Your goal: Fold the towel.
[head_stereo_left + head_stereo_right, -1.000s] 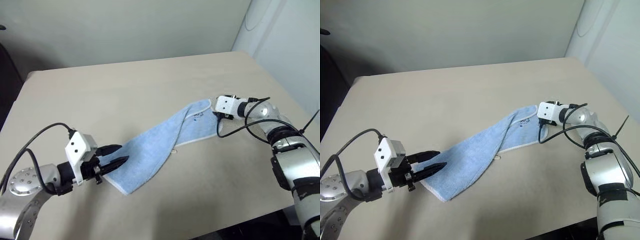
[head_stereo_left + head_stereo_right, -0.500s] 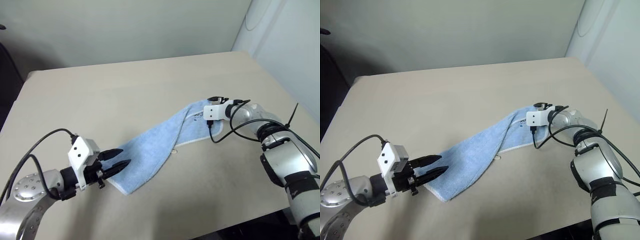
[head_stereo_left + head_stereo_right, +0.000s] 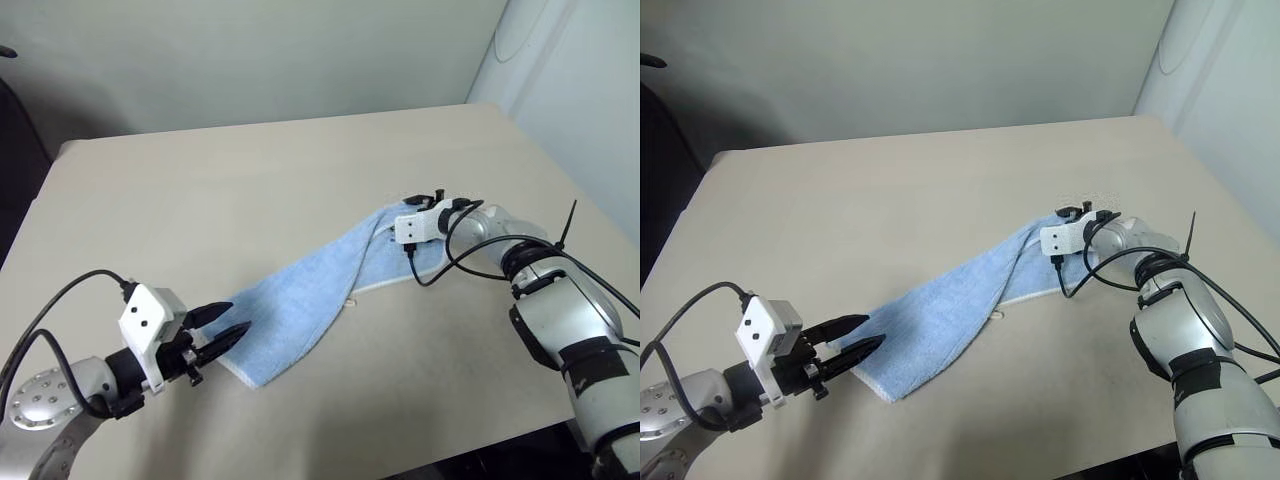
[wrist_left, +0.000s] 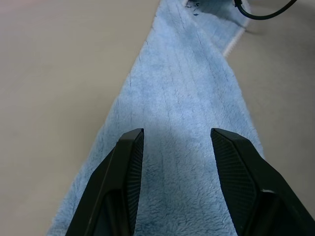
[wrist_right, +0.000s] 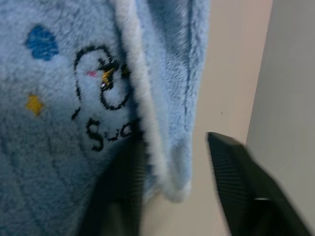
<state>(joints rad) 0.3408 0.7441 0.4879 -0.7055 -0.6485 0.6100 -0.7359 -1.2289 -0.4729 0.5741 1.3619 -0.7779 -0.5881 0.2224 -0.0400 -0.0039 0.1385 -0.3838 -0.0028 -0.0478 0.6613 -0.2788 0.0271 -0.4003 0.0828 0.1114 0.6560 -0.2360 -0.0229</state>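
Right claw point(image 3: 432, 203) further left over towel point(image 3: 320, 290), beige table point(image 3: 220, 180).

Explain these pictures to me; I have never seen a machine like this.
This is a two-armed humanoid robot; each arm ends in two black jaws. The two wide pictures come from cameras in its head, looking down over its arms. The two close-ups come from wrist cameras, looking along the jaws. On the beige table lies one light blue towel, stretched out. The left jaws are open over its near end. The right jaws stand apart astride its far edge, beside the printed mark.
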